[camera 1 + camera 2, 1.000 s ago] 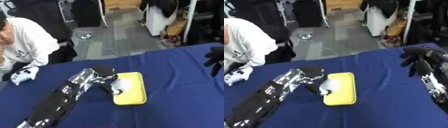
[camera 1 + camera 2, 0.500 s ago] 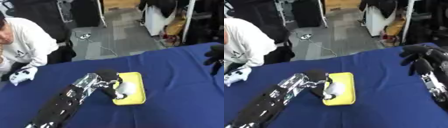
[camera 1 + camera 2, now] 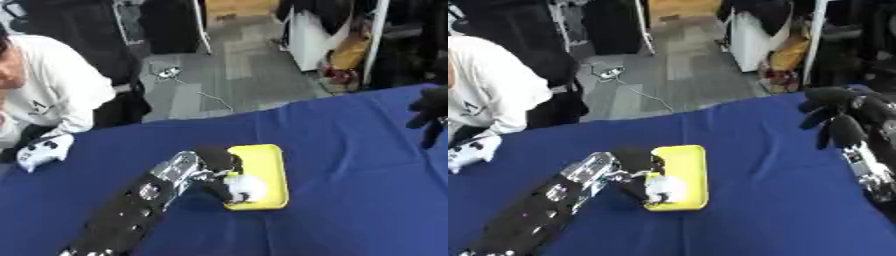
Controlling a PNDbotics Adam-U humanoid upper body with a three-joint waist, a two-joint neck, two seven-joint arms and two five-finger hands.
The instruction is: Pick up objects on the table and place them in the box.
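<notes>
Left hand (image 3: 220, 172), curled round a small white object (image 3: 246, 186), has moved deeper over the yellow box (image 3: 265, 165), so release looks imminent; right hand (image 3: 837, 115) hangs open.

Left arm from lower left, left hand (image 3: 219, 165) fingers curled at centre; right hand (image 3: 843, 116) open, right edge.

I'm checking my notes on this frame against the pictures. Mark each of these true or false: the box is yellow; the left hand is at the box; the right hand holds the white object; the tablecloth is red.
1. The box is yellow. True.
2. The left hand is at the box. True; a white object lies by it.
3. The right hand holds the white object. False: it hangs apart at the right, holding nothing.
4. The tablecloth is red. False: it is blue.
</notes>
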